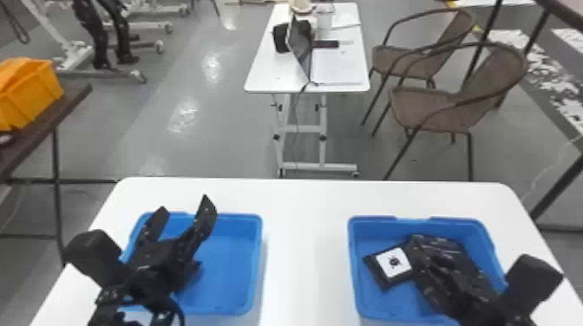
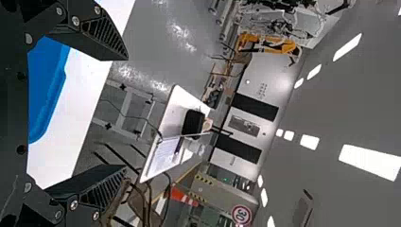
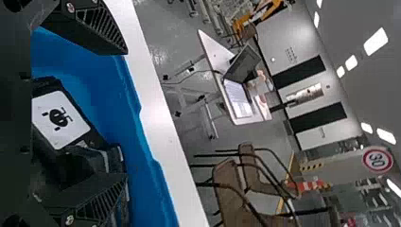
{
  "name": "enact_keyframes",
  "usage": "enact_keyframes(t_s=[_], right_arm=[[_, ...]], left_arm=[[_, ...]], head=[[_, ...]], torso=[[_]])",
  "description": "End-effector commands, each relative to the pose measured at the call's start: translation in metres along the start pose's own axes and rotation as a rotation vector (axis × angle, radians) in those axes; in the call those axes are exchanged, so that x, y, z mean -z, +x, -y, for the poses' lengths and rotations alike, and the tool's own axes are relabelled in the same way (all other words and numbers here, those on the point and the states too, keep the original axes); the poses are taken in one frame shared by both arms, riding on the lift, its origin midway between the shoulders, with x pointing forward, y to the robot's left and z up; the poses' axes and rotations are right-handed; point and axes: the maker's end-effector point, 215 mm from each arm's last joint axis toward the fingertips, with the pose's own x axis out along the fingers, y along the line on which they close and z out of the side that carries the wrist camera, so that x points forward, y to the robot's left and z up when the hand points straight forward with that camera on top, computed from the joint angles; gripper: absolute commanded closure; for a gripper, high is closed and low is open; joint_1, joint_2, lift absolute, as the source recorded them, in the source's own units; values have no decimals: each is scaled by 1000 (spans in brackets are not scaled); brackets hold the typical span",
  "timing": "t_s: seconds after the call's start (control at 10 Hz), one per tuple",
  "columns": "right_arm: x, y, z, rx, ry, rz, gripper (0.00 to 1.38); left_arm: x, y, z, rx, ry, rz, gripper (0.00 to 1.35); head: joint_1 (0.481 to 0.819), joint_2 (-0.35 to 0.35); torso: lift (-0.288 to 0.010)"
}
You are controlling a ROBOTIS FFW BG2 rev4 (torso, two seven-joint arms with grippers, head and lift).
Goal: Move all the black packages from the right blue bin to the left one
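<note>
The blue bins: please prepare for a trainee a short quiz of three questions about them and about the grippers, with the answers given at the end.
1. True or false: the black package with the white label lies in the left blue bin.
2. Multiple choice: in the head view, at which place is the left gripper?
A) the right blue bin
B) the left blue bin
C) the brown chairs
3. Fill in one word: in the right wrist view, the fingers of the right gripper are ____.

Key: 1 false, it lies in the right blue bin; 2 B; 3 open.
</note>
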Motion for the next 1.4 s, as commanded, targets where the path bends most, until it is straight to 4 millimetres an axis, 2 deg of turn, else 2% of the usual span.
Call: enact_keyframes(t_s=[0.0, 0.2, 0.3, 0.5, 0.7, 0.9, 1.1, 1.3], right_arm=[[6, 0, 11, 33, 119, 2, 94], [3, 3, 32, 104, 267, 24, 94], [1, 6, 48, 141, 300, 29, 94], [-10, 14, 81, 198, 330, 43, 94], [-13, 22, 100, 239, 352, 26, 94], [-5, 39, 98, 224, 364, -27, 96], [1, 48, 75, 199, 364, -49, 96], [20, 51, 63, 207, 416, -77, 96]], left_arm=[[1, 1, 2, 10, 4, -12, 228], [4, 1, 4, 11, 3, -19, 228], [4, 0, 3, 12, 5, -23, 228], [6, 2, 6, 26, 13, -33, 228], [7, 3, 7, 33, 16, -37, 228], [6, 4, 9, 42, 16, -39, 228], [5, 5, 11, 50, 18, -37, 229], [5, 5, 10, 51, 19, -38, 229]], head=[[695, 52], [695, 28], [695, 14], [695, -16], [695, -61], [695, -77], [695, -68], [695, -48]], torso=[[-40], [-40], [-40], [-40], [-40], [-40], [-40], [-40]])
